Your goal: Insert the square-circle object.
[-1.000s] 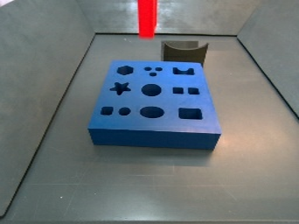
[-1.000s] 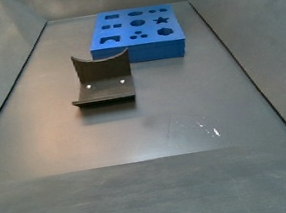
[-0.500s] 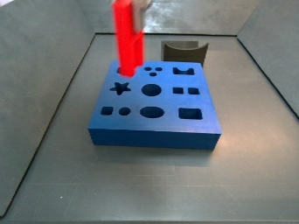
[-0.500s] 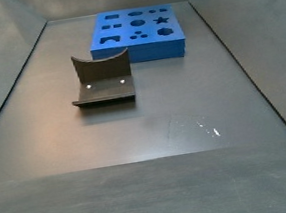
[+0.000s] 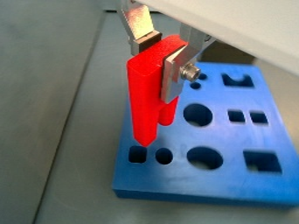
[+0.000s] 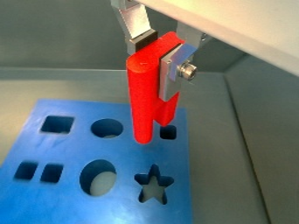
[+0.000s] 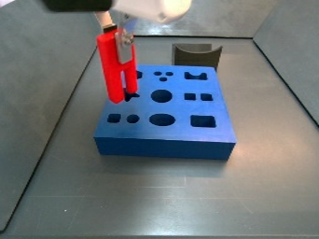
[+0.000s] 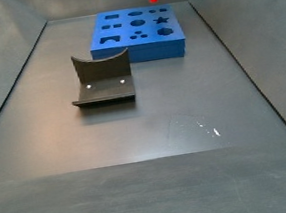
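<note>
A dark grey curved piece [image 8: 103,80] sits on the grey floor [image 8: 176,124], open side up.

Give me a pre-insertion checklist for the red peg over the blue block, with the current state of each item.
1. Grip: gripper shut on the square-circle object, silver fingers clamped near its top: ok.
2. Peg upright: roughly vertical in a side view: ok.
3. Peg above the blue block, not yet in a hole: ok.
4. Lower end over the small square and round pair of holes: close, exact alignment cannot tell.
5. Holes unobstructed: ok.
6. Dark grey curved piece lies apart from the block: ok.
</note>
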### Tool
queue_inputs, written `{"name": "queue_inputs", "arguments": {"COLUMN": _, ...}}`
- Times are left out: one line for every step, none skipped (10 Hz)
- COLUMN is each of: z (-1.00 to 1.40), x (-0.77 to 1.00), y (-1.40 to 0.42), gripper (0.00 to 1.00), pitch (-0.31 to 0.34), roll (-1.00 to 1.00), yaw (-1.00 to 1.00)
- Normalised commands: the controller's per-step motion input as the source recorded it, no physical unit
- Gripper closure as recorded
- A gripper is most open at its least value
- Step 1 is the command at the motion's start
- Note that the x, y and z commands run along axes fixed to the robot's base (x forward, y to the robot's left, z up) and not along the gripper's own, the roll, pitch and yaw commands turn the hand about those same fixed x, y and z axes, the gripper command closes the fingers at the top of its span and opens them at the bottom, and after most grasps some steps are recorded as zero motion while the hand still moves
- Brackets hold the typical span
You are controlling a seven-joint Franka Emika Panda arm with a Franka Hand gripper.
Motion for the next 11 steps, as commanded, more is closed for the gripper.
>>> {"name": "queue_inputs", "arguments": {"z": -0.22, "x": 0.0, "y": 0.0, "gripper": 1.0, "pitch": -0.034, "roll": 0.0, "yaw": -1.0}}
{"name": "queue_inputs", "arguments": {"z": -0.22, "x": 0.0, "y": 0.0, "gripper": 1.0, "pitch": -0.034, "roll": 0.0, "yaw": -1.0}}
{"name": "queue_inputs", "arguments": {"z": -0.22, "x": 0.0, "y": 0.0, "gripper": 1.0, "pitch": -0.034, "roll": 0.0, "yaw": -1.0}}
{"name": "queue_inputs", "arguments": {"z": -0.22, "x": 0.0, "y": 0.0, "gripper": 1.0, "pitch": -0.034, "roll": 0.0, "yaw": -1.0}}
{"name": "queue_inputs", "arguments": {"z": -0.22, "x": 0.0, "y": 0.0, "gripper": 1.0, "pitch": -0.034, "roll": 0.0, "yaw": -1.0}}
{"name": "queue_inputs", "arguments": {"z": -0.22, "x": 0.0, "y": 0.0, "gripper": 1.0, "pitch": -0.034, "roll": 0.0, "yaw": -1.0}}
{"name": "queue_inputs", "arguments": {"z": -0.22, "x": 0.0, "y": 0.0, "gripper": 1.0, "pitch": -0.034, "roll": 0.0, "yaw": -1.0}}
{"name": "queue_inputs", "arguments": {"z": -0.2, "x": 0.0, "y": 0.0, "gripper": 1.0, "pitch": -0.023, "roll": 0.0, "yaw": -1.0}}
{"name": "queue_inputs", "arguments": {"z": -0.07, "x": 0.01, "y": -0.38, "gripper": 1.0, "pitch": 0.0, "roll": 0.0, "yaw": -0.87}}
{"name": "queue_inputs", "arguments": {"z": -0.22, "x": 0.0, "y": -0.61, "gripper": 1.0, "pitch": -0.047, "roll": 0.03, "yaw": -0.45}}
{"name": "queue_inputs", "arguments": {"z": -0.36, "x": -0.01, "y": -0.45, "gripper": 1.0, "pitch": -0.107, "roll": 0.0, "yaw": -0.24}}
